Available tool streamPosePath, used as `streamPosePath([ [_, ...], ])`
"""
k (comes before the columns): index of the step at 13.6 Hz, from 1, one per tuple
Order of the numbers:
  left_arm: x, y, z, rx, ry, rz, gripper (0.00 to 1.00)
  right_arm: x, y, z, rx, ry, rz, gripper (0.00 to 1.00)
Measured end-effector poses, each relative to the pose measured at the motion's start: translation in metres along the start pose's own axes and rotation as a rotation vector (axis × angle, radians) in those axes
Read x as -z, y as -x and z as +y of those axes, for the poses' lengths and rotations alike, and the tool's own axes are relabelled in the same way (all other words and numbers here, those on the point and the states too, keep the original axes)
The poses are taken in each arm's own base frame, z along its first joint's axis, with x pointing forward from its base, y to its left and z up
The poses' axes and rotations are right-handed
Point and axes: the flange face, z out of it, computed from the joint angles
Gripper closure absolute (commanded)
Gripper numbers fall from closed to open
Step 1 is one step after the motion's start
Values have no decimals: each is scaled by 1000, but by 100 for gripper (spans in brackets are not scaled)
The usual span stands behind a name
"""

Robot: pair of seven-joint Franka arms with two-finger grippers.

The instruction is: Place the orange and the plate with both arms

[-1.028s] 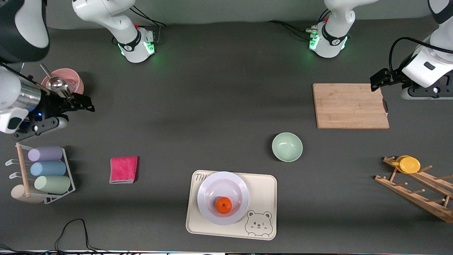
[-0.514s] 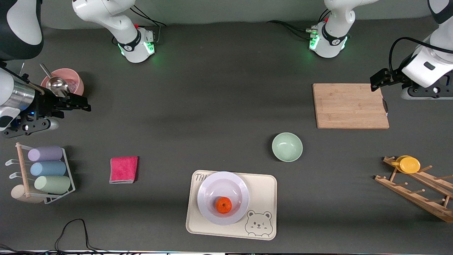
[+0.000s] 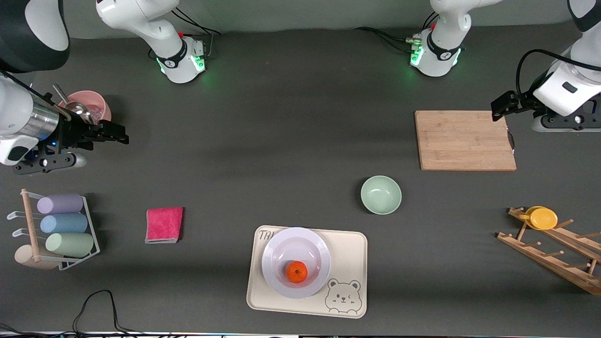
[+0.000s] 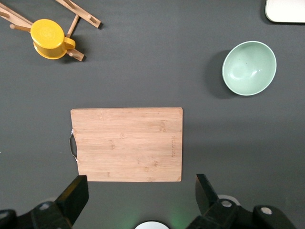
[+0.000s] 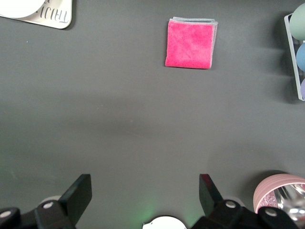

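The orange point(image 3: 296, 272) lies in the pale lavender plate point(image 3: 292, 243), which sits on the cream bear tray point(image 3: 350, 253) near the table's front edge. My right gripper point(image 3: 116, 133) hangs open and empty over bare table beside the pink bowl point(image 3: 96, 104), at the right arm's end; in the right wrist view the gripper point(image 5: 145, 183) has only dark table between its fingers. My left gripper point(image 3: 499, 107) is open and empty over the corner of the cutting board point(image 3: 465, 140); in its own view the left gripper point(image 4: 140, 183) stands just off the board point(image 4: 127, 143).
A mint-green bowl point(image 3: 381, 194) sits between board and tray. A pink cloth point(image 3: 164, 225) and a rack of pastel cups point(image 3: 61, 225) lie toward the right arm's end. A wooden rack with a yellow cup point(image 3: 542, 218) stands at the left arm's end.
My right gripper drifted back toward the table's edge, then came a little toward the table's middle and the bases. The left arm, orange and plate have not moved.
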Motion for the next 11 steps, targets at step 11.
streamPosePath([
  [11, -1, -1, 0, 0, 1, -2, 0, 17, 73, 6, 9, -4, 171, 0],
])
